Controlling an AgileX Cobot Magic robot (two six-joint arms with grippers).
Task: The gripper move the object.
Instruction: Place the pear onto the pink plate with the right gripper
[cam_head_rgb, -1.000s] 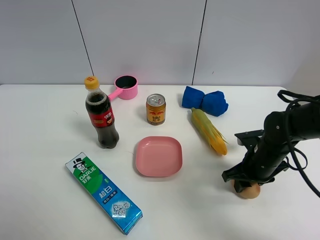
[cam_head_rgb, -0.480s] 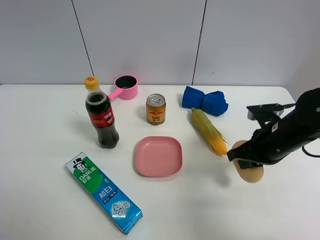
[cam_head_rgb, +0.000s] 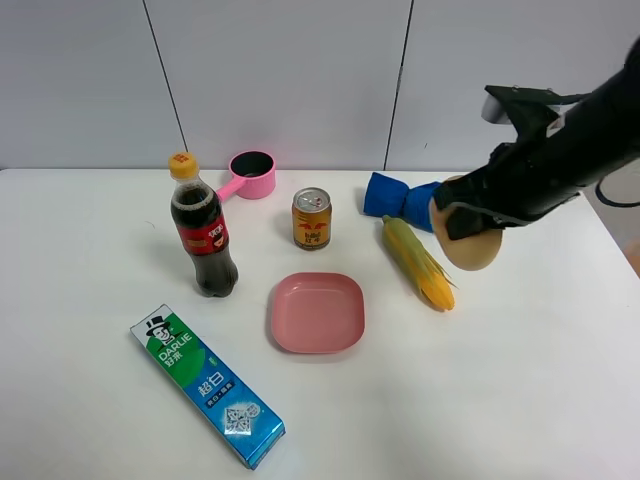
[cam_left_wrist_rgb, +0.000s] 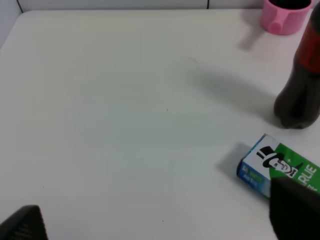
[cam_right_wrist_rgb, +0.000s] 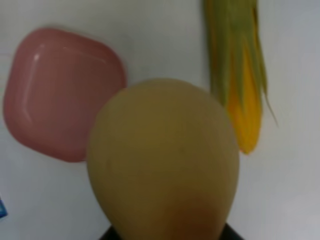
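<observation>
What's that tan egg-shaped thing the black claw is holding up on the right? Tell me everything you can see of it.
It is an oval tan-yellow potato, smooth and matt, faintly reddish at one end in the wrist view. The black right gripper clamps its upper part, so it appears to hang in the air, touching nothing else. In the high view it shows beside the yellow corn cob and in front of the blue cloth.

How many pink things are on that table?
2: a pink pot at the back near the wall, and a pink plate in the middle. None seem hidden.
</observation>
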